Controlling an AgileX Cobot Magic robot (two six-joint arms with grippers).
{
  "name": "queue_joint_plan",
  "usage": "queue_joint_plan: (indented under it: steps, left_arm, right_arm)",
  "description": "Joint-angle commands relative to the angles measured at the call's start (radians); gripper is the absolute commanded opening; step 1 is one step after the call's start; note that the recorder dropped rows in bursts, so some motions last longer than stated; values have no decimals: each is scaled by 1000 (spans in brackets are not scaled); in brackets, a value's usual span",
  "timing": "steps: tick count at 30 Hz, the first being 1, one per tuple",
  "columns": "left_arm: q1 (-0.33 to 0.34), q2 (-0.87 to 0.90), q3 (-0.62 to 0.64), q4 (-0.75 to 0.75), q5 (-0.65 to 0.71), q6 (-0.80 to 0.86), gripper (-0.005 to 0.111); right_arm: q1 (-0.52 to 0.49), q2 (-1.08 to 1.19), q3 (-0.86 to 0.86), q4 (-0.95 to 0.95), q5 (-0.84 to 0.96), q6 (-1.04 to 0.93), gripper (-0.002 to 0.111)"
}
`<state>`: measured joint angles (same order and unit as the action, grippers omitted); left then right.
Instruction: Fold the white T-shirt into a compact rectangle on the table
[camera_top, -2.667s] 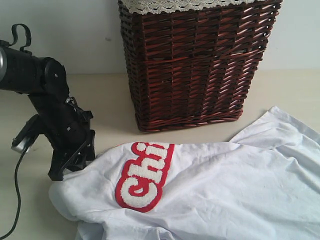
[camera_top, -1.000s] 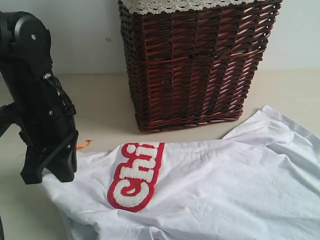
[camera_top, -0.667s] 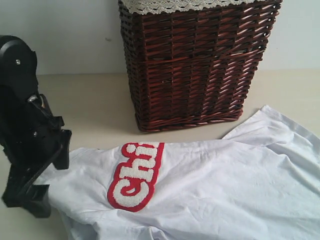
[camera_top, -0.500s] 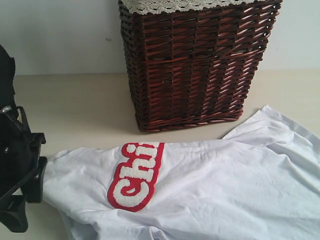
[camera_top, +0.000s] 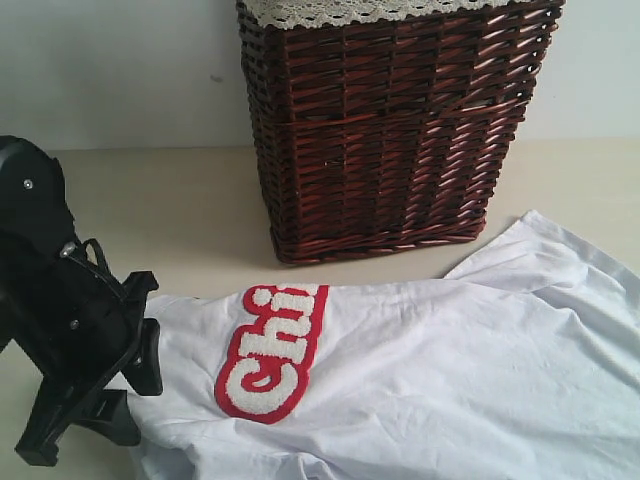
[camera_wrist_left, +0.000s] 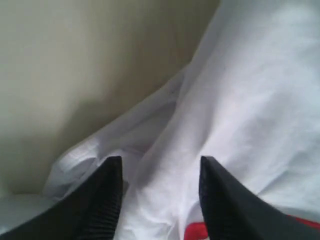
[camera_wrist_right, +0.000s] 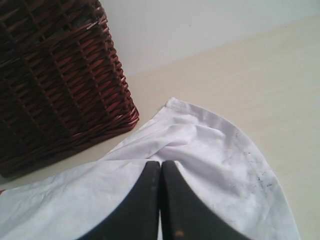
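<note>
The shirt (camera_top: 430, 370) is lying rumpled on the near side of the table (camera_top: 190, 210), stretching long-ways left to right in front of the basket (camera_top: 390, 130), with a sleeve (camera_wrist_right: 200, 135) poking far-right. It's soft white cotton, creasing a bit, with fuzzy red-edged letters (camera_top: 268, 355) running near to far. Left gripper (camera_wrist_left: 157, 167) is hanging spread over its left edge, probably touching cloth, though it's blurry. Right gripper (camera_wrist_right: 161, 167) is sitting pressed together over the sleeve. The basket's dark woven wicker, boxy.

Back in from view's left edge swings left gripper (camera_wrist_left: 159, 162), jaws now parted over white T-shirt (camera_top: 430, 370) left edge. Shirt lies further left, flatter than at start.
</note>
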<state>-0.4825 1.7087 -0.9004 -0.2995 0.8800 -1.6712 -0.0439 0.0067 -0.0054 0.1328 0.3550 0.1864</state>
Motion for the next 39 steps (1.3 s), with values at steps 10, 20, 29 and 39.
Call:
queue_joint_plan:
  steps: [10,20,29,39]
  left_arm:
    - [-7,-33,5,-242,-74,227,0]
    - [-7,-271,5,-418,300,-72,0]
    - [-19,-296,24,-501,341,-192,0]
    - [-102,-230,151,-679,341,-190,0]
  right_arm:
    - [-3,-7,5,-3,-7,-1,0]
    - [-3,-7,5,-3,-7,-1,0]
    - [-3,-7,5,-3,-7,-1,0]
    - [-3,-7,5,-3,-7,-1,0]
